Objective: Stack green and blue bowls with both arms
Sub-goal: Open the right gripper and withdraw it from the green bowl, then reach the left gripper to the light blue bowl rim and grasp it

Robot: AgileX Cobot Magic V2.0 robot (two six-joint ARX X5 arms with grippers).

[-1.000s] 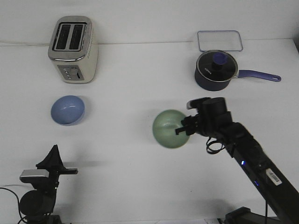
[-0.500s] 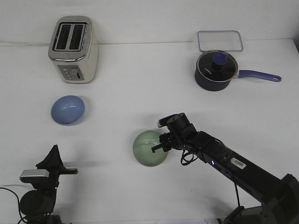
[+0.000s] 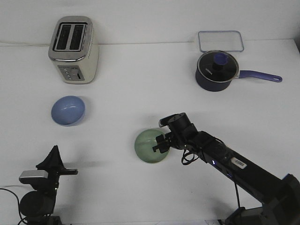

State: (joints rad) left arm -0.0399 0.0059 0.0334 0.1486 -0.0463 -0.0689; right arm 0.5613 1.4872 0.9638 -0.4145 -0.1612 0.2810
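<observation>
The pale green bowl [image 3: 147,146] is in the front middle of the table, and I cannot tell whether it rests on the surface. My right gripper [image 3: 159,144] is opening at its right rim, with the arm reaching in from the lower right. The light blue bowl [image 3: 68,110] sits upright and alone on the left, below the toaster and well apart from the green bowl. My left gripper [image 3: 54,157] is folded back at the front left corner, fingers pointing up and together, holding nothing.
A silver toaster [image 3: 73,49] stands at the back left. A dark navy saucepan [image 3: 216,71] with a lid and a long handle is at the back right, with a clear flat lid or tray [image 3: 220,41] behind it.
My right arm carried the green bowl left and toward the front, lowering it. It is moving now. The left arm and blue bowl stayed still.
</observation>
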